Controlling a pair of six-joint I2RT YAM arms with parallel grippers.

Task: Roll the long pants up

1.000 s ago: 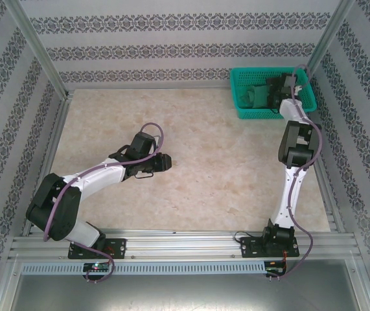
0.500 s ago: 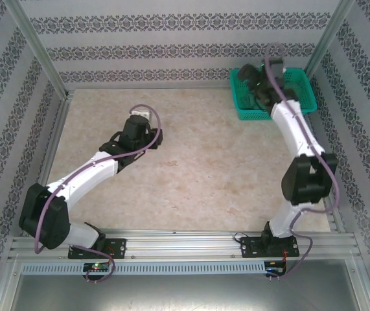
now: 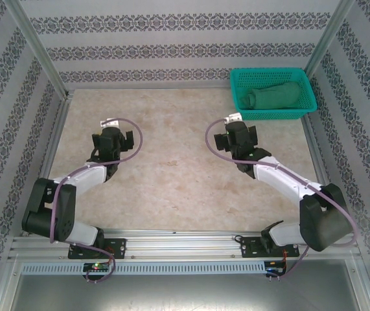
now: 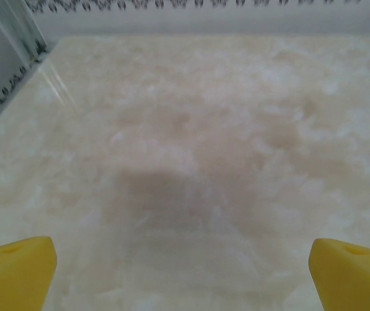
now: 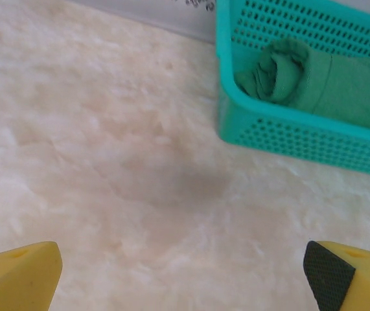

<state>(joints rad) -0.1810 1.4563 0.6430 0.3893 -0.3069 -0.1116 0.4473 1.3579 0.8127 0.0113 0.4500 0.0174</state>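
Note:
The long pants (image 3: 274,96) lie rolled into a dark green bundle inside the teal mesh basket (image 3: 238,80) at the back right; the roll's spiral end (image 5: 277,70) faces left in the right wrist view. My right gripper (image 3: 235,137) hangs over the bare table, left of and nearer than the basket, open with nothing between its yellow fingertips (image 5: 16,272). Over the left part of the table my left gripper (image 3: 110,144) is open too, its fingertips (image 4: 13,272) spread wide above bare tabletop.
The beige marbled tabletop (image 3: 178,162) spreads between both arms. Aluminium frame posts (image 3: 39,52) and patterned walls close in the sides and back. The basket's near wall (image 5: 301,136) stands just ahead and right of the right gripper.
The right arm has pulled back out of the basket and swung left and nearer, leaving the rolled pants inside. The left arm has drawn back toward the left.

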